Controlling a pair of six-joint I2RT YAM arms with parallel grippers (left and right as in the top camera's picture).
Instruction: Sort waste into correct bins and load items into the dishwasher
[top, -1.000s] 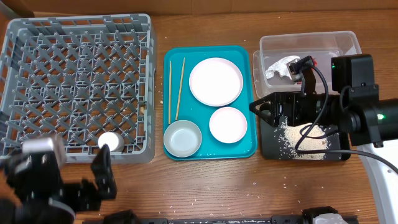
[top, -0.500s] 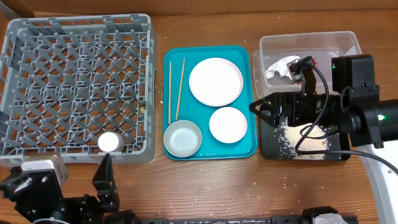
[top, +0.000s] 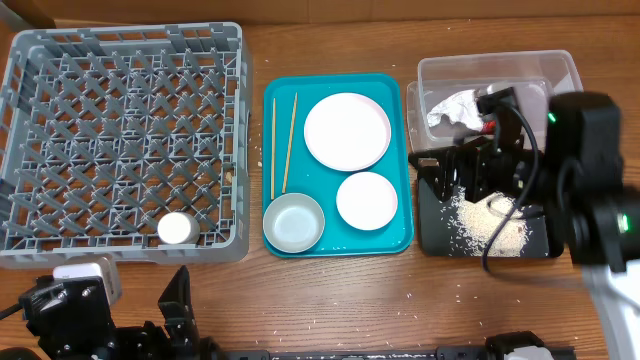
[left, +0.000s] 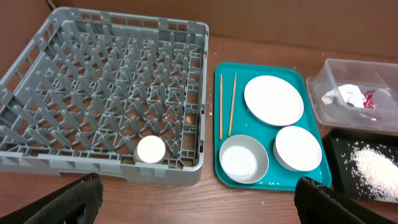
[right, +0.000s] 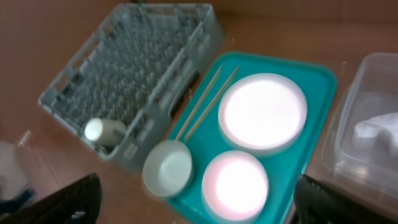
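Note:
The grey dish rack (top: 120, 130) stands at the left. The large white plate (top: 347, 131), white bowl (top: 367, 200), grey metal bowl (top: 294, 222) and two chopsticks (top: 287, 145) lie on the teal tray. The clear tub (top: 497, 72) holds the white napkin (left: 344, 94) and the red-and-silver wrapper (left: 370, 98). The rice (top: 490, 225) lies in the black tray (top: 432, 235). My left gripper (left: 199, 208) is open and empty above the bare table in front of the rack. My right gripper (right: 202, 208) is open and empty, held high over the bins and facing the teal tray.
A small white cup (top: 178, 228) stands in the rack's front right corner. The teal tray (top: 280, 95) lies between the rack and the bins. Loose rice grains are scattered inside the black tray. My right arm (top: 580, 170) covers part of both bins.
My left arm has drawn back from the rack's front edge toward the table's near edge. My right arm has risen a little over the bins.

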